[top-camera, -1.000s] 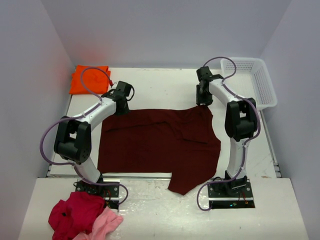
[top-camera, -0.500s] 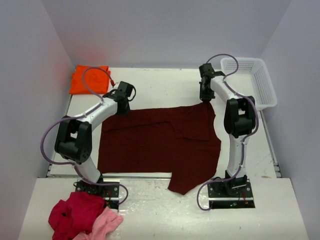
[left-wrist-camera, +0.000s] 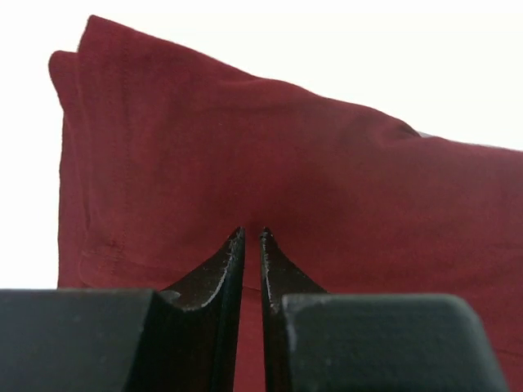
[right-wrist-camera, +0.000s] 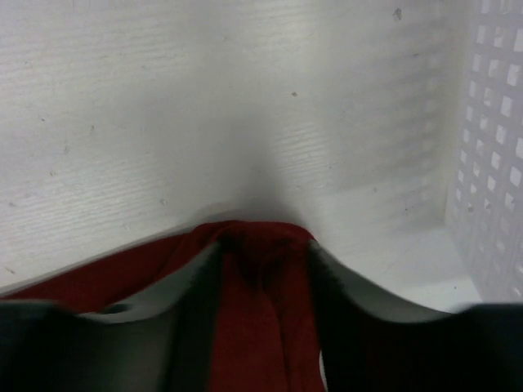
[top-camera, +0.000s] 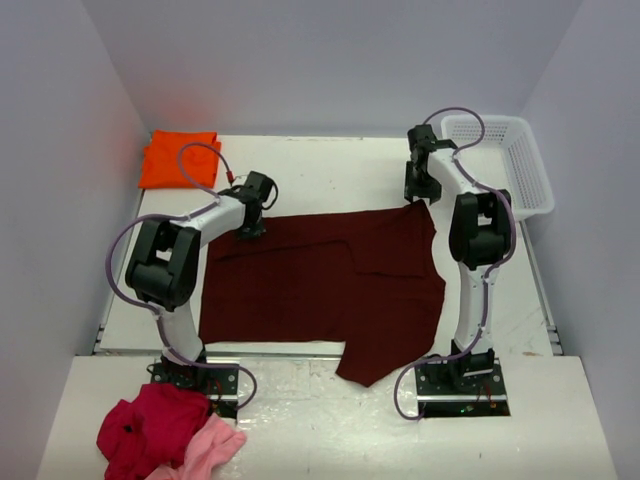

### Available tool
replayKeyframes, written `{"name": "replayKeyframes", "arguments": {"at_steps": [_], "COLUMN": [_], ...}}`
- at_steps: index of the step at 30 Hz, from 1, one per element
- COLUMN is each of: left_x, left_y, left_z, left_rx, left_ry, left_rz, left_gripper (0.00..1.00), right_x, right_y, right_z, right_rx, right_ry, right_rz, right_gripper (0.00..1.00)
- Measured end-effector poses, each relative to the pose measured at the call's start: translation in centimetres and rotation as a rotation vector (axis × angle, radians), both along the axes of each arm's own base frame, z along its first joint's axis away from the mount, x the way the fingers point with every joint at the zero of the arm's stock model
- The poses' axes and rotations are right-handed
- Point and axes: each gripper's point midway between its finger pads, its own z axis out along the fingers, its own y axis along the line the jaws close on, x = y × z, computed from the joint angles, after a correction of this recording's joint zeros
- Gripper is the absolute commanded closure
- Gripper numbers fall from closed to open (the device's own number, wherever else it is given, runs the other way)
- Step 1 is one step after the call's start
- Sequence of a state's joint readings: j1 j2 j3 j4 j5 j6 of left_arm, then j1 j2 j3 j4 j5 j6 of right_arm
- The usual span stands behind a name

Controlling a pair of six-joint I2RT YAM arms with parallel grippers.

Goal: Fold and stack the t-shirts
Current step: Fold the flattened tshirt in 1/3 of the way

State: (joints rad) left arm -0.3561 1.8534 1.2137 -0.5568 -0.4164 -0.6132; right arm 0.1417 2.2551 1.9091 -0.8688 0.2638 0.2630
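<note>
Top view: maroon t-shirt (top-camera: 320, 290) lies spread flat on the bench (top-camera: 330, 170), one flap hanging over the near edge. My left pincer (top-camera: 250, 222) sits on its far left corner and my right pincer (top-camera: 420, 195) on its far right corner. Orange t-shirt (top-camera: 178, 160) is folded at the far left corner of the bench, well apart from the maroon one. White basket (top-camera: 515, 165) stands at the far right edge. Red garment (top-camera: 148, 425) and pink garment (top-camera: 215, 447) are heaped together on the lower surface by my left base.

Left wrist view: my left pincer (left-wrist-camera: 252, 237) is almost closed, only a thin slit between the tips, over the maroon cloth (left-wrist-camera: 327, 163). The shirt's edge is doubled over on the left, with pale bench beyond.

Right wrist view: my right pincer (right-wrist-camera: 263, 245) is partly closed, with a bunched ridge of maroon cloth (right-wrist-camera: 261, 327) filling the gap and touching both fingers. It is opening at the shirt's edge. Bare bench ahead, basket wall at the right.
</note>
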Motion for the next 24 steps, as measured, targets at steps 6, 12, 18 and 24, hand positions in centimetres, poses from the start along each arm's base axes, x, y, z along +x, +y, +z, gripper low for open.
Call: {"name": "replayKeyframes", "arguments": {"at_steps": [6,12,18,24], "left_x": [0.2,1.2,1.7,2.1], "left_y": [0.8,1.4,3.5,5.4], "left_z": [0.4,1.5,1.5,0.2], "left_rx": [0.037,0.063,0.06,0.077], "left_ry": [-0.019,-0.053,-0.053,-0.018], "left_rz": [0.03,0.06,0.113,0.149], "left_gripper": [0.85,0.89,1.0,1.0], "right_x": [0.0,-0.9,-5.5,-10.8], "right_y": [-0.5,-0.4,3.9,9.6], "right_z": [0.1,3.8,13.3,18.6], "right_rx": [-0.025,-0.024,0.066,0.152], "right_ry": [-0.002,-0.066,-0.287,-0.435], "right_rz": [-0.003,-0.012,0.071,0.219], "right_gripper": [0.39,0.42,0.99,1.0]}}
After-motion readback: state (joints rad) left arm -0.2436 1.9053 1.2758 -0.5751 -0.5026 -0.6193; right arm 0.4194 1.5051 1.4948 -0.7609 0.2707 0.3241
